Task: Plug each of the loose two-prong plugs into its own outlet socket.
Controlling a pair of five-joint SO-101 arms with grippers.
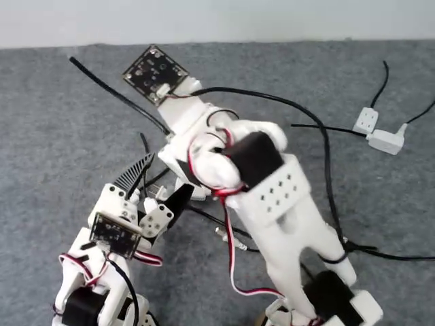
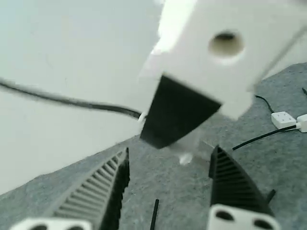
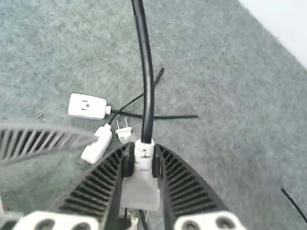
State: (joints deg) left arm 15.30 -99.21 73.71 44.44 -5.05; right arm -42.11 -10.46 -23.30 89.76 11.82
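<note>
While the right jaws are clamping a white cord end (image 3: 140, 178) by its sides, probably to steady it for mating, a loose two-prong plug (image 3: 123, 129) is lying just beyond their tips, near an outlet socket (image 3: 87, 106); the left jaws are standing apart close by.
</note>
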